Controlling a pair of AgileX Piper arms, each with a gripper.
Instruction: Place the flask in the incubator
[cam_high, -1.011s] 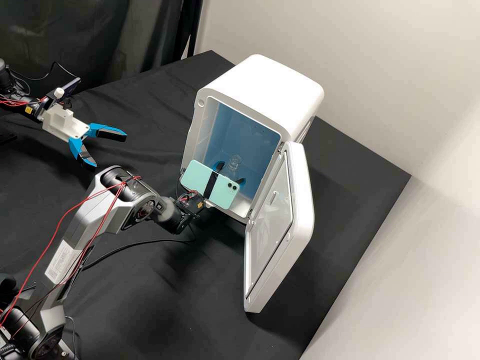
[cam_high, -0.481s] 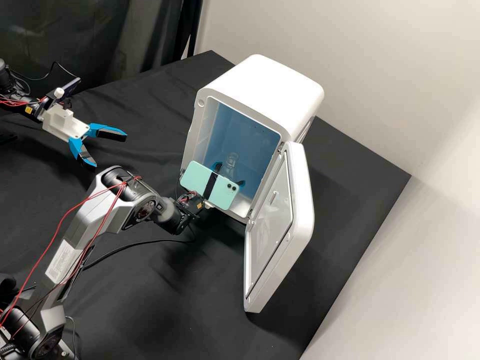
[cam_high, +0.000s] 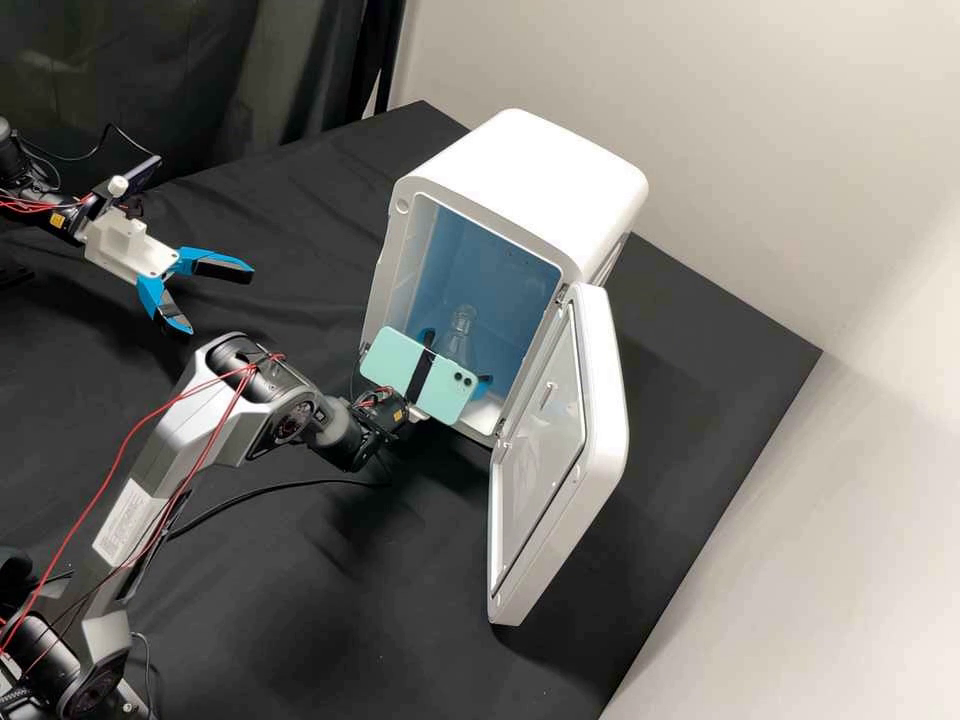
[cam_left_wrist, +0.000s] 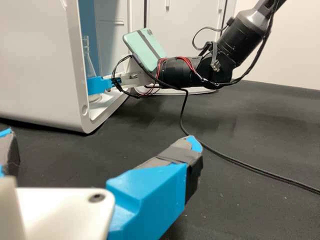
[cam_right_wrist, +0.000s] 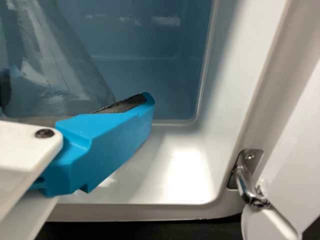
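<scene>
The white incubator (cam_high: 540, 190) stands on the black bench with its door (cam_high: 570, 450) swung wide. A clear conical flask (cam_high: 462, 325) stands upright on the blue chamber's floor. My right gripper (cam_high: 456, 357) is inside the chamber, open, one blue finger on each side of the flask's base. The right wrist view has the flask (cam_right_wrist: 55, 75) close beside one finger (cam_right_wrist: 100, 135). In the left wrist view the flask (cam_left_wrist: 89, 60) sits just behind the incubator (cam_left_wrist: 40, 60) wall. My left gripper (cam_high: 219, 298) hangs open and empty over the bench at the far left.
A mint-green phone (cam_high: 415, 373) is strapped to the right wrist and hides part of that gripper. Red wires and a black cable (cam_left_wrist: 240, 162) trail from the right arm across the bench. The door hinge (cam_right_wrist: 247, 180) lies near the right fingers.
The right fingers have spread wider around the flask, and the right wrist has drawn back slightly from the chamber. The flask now stands plainly upright. The left arm has not moved.
</scene>
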